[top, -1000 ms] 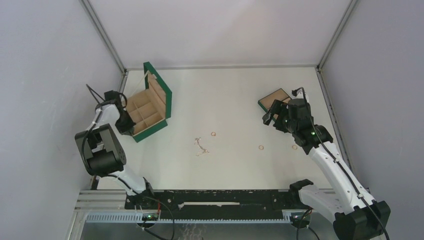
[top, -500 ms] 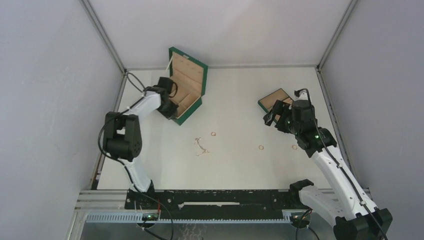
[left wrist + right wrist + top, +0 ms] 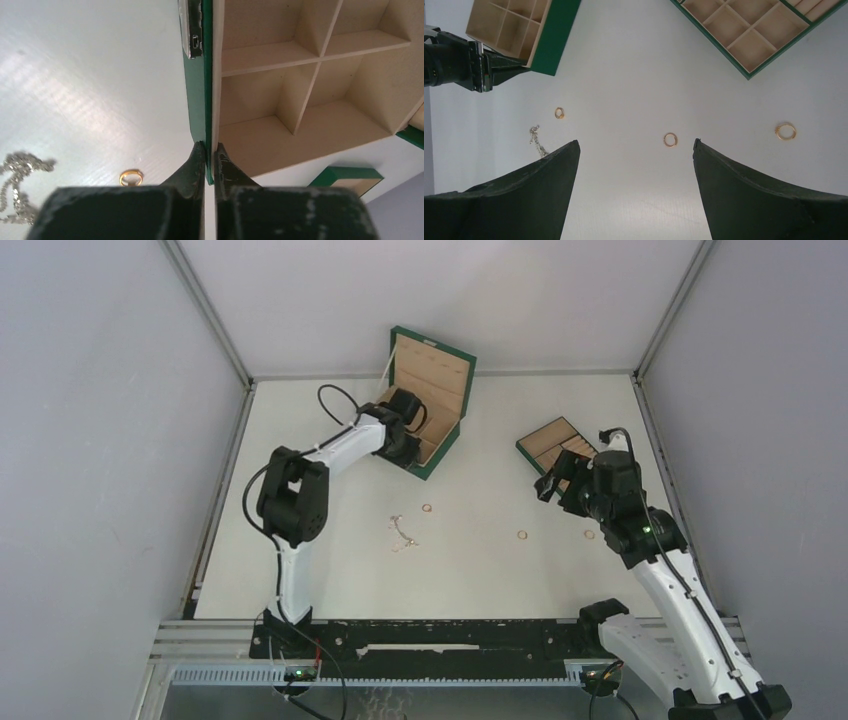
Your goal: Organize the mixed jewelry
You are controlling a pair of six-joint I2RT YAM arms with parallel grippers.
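White links (image 3: 345, 445), black joints (image 3: 295, 502), black cables (image 3: 322, 395), perhaps a green light (image 3: 648, 530).

On the table (image 3: 480, 580): compartment box (image 3: 432, 365) far centre-left, tray (image 3: 553, 440) to its right. Nearer, left to right: chain (image 3: 402, 533), first ring (image 3: 427, 508), second ring (image 3: 522, 535), third ring (image 3: 589, 534), all apart.

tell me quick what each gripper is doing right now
Left gripper: closed on the green box wall.
Right gripper: open, holding nothing.
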